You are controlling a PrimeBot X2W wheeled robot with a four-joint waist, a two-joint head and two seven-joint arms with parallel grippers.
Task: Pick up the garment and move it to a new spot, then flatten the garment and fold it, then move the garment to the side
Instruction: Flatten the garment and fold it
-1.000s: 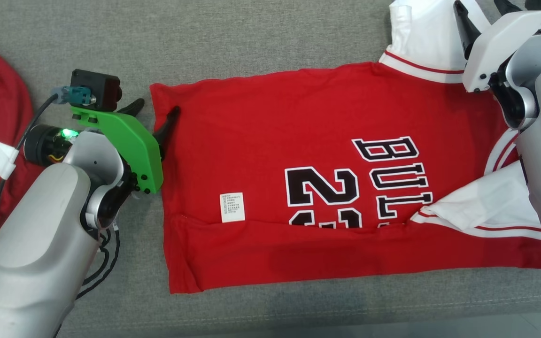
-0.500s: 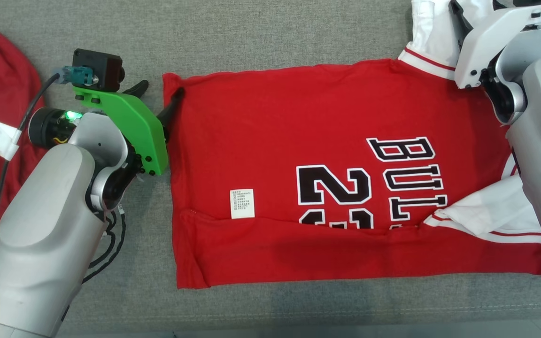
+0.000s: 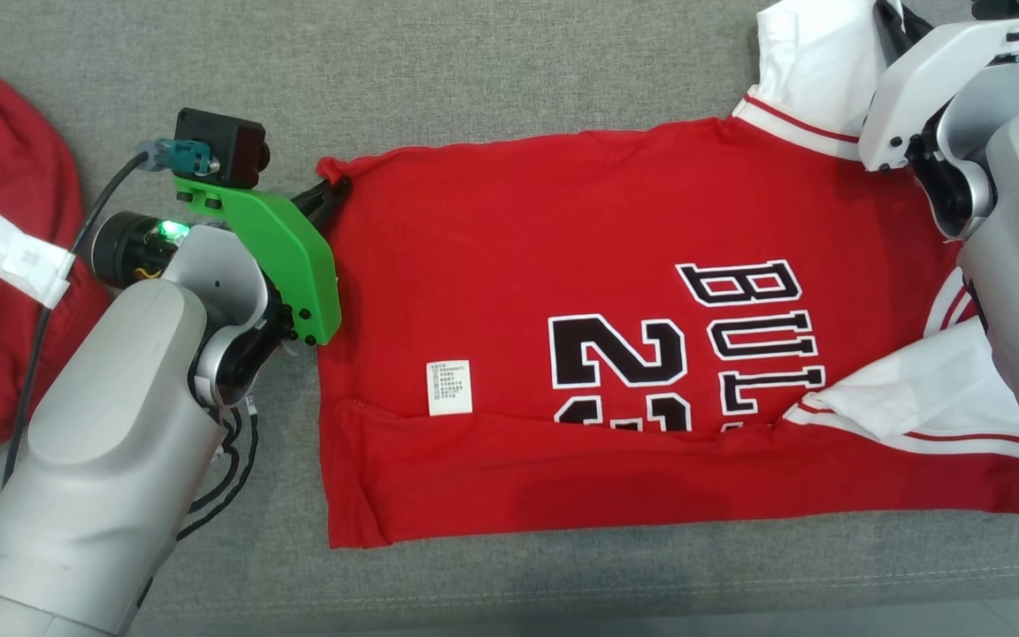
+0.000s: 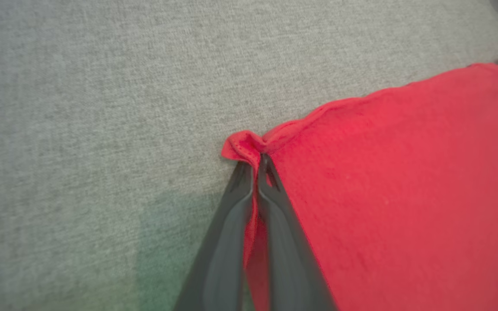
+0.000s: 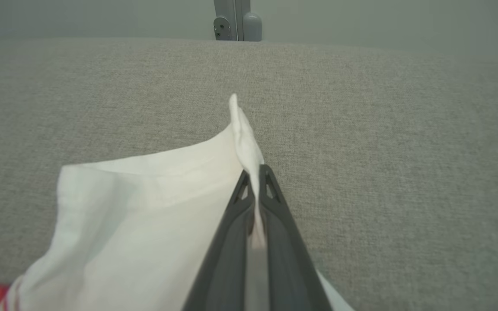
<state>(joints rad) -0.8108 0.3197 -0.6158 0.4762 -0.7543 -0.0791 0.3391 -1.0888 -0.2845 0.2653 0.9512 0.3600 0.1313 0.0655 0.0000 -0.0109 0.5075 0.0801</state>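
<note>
Left pincer [image 4: 260, 160] is clamped on a small bunch at the corner of the garment [image 3: 518, 257], and right pincer [image 5: 256, 175] is clamped on its white sleeve edge [image 5: 240, 125]. Spread on the grey fabric surface [image 3: 474, 71], the garment could slip free under a stretching pull, since both bites look thin, though their depth is hard to judge.

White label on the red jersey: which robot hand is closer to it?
Left. The left hand pinches the jersey corner up-left of the white label; the right hand grips the white sleeve, far off at upper right.
</note>
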